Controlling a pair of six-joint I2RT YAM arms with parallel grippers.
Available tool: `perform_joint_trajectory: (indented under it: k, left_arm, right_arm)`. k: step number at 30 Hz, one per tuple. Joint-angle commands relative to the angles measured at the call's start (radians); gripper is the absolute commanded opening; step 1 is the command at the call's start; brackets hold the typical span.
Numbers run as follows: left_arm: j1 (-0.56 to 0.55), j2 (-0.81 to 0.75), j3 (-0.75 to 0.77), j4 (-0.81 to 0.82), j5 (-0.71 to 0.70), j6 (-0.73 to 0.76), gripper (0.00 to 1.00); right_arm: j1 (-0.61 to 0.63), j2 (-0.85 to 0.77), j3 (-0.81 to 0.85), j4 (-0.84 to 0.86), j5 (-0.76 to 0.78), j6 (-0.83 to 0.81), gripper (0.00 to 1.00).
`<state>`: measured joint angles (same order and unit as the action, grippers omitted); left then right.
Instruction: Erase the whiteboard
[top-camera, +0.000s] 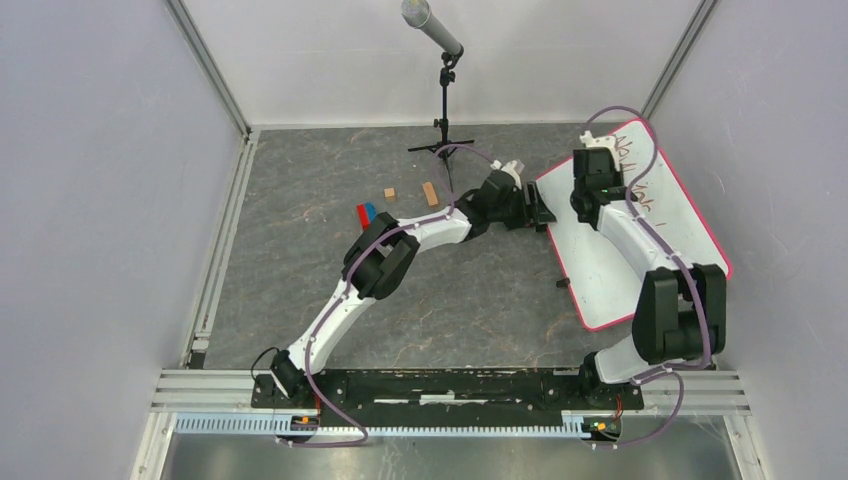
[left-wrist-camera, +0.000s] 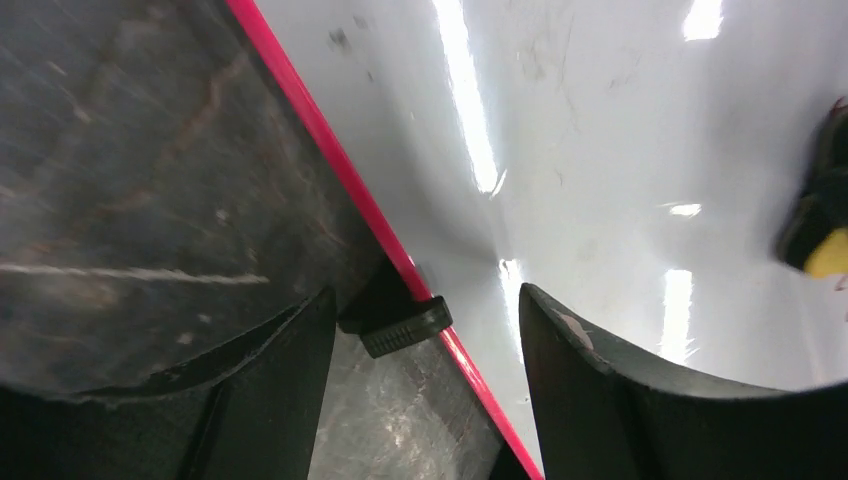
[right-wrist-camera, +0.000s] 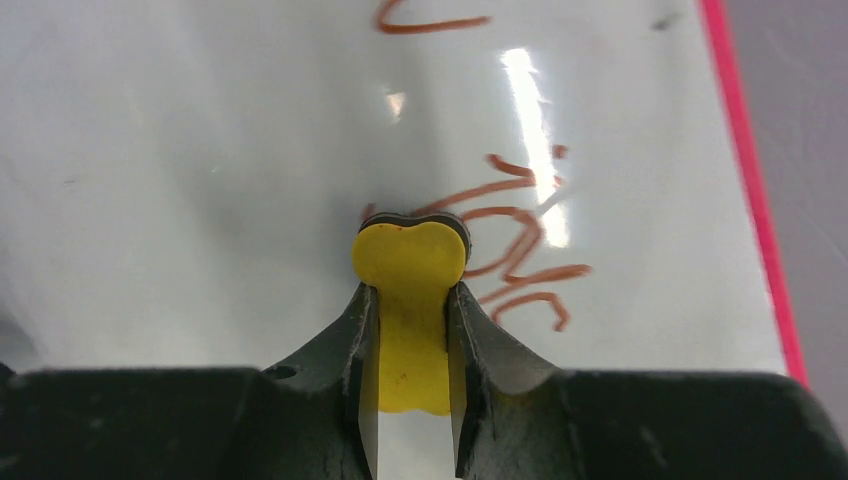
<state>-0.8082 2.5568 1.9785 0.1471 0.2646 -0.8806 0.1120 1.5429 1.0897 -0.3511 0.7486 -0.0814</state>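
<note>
The whiteboard (top-camera: 600, 265) lies tilted at the right of the table, white with a red-pink rim. Reddish-brown handwriting (top-camera: 640, 190) runs along its far right side. My right gripper (top-camera: 597, 190) is shut on a yellow eraser (right-wrist-camera: 410, 260), whose dark underside rests on the whiteboard (right-wrist-camera: 200, 150) right beside the handwriting (right-wrist-camera: 520, 250). My left gripper (top-camera: 543, 210) is open at the board's left edge. Its jaws straddle the red rim and a small black clip (left-wrist-camera: 405, 325). The whiteboard (left-wrist-camera: 600, 150) looks bare there, and the eraser (left-wrist-camera: 828, 252) shows at the right edge of that view.
A microphone on a black stand (top-camera: 445, 100) stands at the back centre. Two small wooden blocks (top-camera: 431, 193) and a red and blue block (top-camera: 366, 213) lie left of the left gripper. Another black clip (top-camera: 562, 283) sits on the board's left edge. Grey walls enclose the table.
</note>
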Motion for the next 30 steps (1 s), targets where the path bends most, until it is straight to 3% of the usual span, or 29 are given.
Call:
perform_joint_trajectory:
  k: [1,9,17,22,30]
  left_arm:
    - [-0.022,-0.017,-0.002,-0.041,-0.117,-0.015,0.73]
    - [-0.037,0.032,0.025,-0.075,-0.152,-0.052,0.62]
    - [-0.043,0.028,0.011,-0.073,-0.181,-0.058,0.49]
    - [-0.042,0.027,-0.001,-0.064,-0.186,-0.063,0.46]
    - [-0.037,0.032,-0.004,-0.047,-0.168,-0.066,0.43]
  right_arm:
    - [-0.053,-0.107,-0.028,0.047,0.059,-0.006,0.15]
    - [-0.16,-0.235,-0.129,0.123,0.079,-0.01,0.16]
    - [-0.105,-0.201,-0.216,0.185,-0.127,0.007,0.17]
    - [0.008,-0.133,-0.196,0.202,-0.131,0.031,0.17]
    - [-0.08,-0.238,-0.23,0.196,-0.071,0.117,0.17]
